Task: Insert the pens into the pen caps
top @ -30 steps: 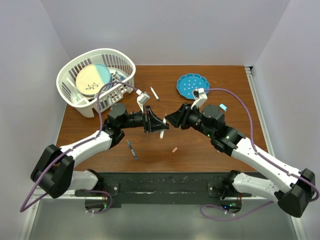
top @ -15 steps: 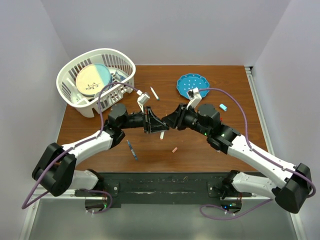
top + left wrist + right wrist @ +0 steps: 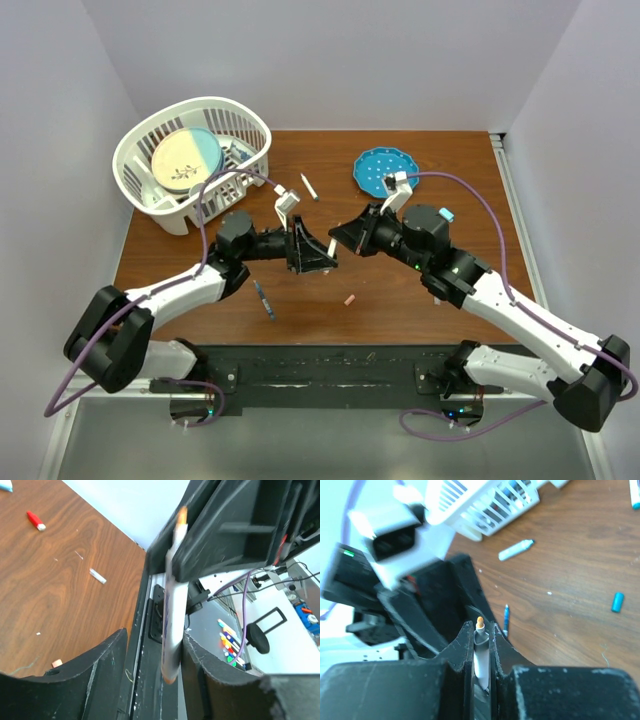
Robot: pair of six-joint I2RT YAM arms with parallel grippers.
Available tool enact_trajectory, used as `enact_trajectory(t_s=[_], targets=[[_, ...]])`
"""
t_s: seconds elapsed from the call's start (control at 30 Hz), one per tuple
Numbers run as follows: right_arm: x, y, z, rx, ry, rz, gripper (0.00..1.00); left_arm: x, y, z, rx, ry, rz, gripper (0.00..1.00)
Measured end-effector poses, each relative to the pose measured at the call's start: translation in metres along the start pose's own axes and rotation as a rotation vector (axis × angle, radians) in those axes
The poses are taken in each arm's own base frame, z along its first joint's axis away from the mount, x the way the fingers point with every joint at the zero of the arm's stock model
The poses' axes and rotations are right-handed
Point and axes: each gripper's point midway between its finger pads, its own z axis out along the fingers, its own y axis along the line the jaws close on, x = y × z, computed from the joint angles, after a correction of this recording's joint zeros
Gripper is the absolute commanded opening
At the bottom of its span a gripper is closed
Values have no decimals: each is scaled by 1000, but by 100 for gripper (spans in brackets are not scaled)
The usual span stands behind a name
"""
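Mid-table, above the wood, it's a change of grip. The right gripper (image 3: 481, 632) is clamped tight on a white pen (image 3: 480, 657), with the orange tip poking out past its fingertips. I read that grip as a brief one, so the left can take a new hold on the pen. The left gripper (image 3: 155, 641) stands about half open. The pen runs down between its fingers, close to one and with clear air on the other side, so it holds nothing now. A second ago it was the reverse: the left was pinching that pen and the right stood apart, jaws spread. The right then moved in and closed, and the left let go. The pink cap (image 3: 349, 299) lies on the table (image 3: 420, 300) just near of the two grippers, with a dark blue pen (image 3: 264, 299) further left, neither moved.
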Motion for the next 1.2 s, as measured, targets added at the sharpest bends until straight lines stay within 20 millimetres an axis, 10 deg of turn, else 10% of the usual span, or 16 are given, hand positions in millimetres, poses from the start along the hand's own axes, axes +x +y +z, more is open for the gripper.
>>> enact_trajectory(t_s=[0.17,0.3,0.33,0.47,0.57,0.9,1.2], targets=[[-6,4,-2,-4,-12,-7,0,5,-2,-2,12,15,-3,44],[-6,3,-2,1,-13,-8,0,5,-5,-2,28,19,3,0],[-7,3,-2,2,-13,-7,1,5,-8,-2,37,20,11,0],[-7,5,-4,-8,-15,-11,54,4,-13,-3,51,19,23,0],[-7,5,-10,-4,-4,-42,66,4,-13,-4,35,19,24,0],[-29,-5,-50,63,-31,-379,66,-42,-3,-52,-385,-155,193,0],[43,-92,-29,170,287,-768,64,-75,-20,-131,-705,-388,360,0]])
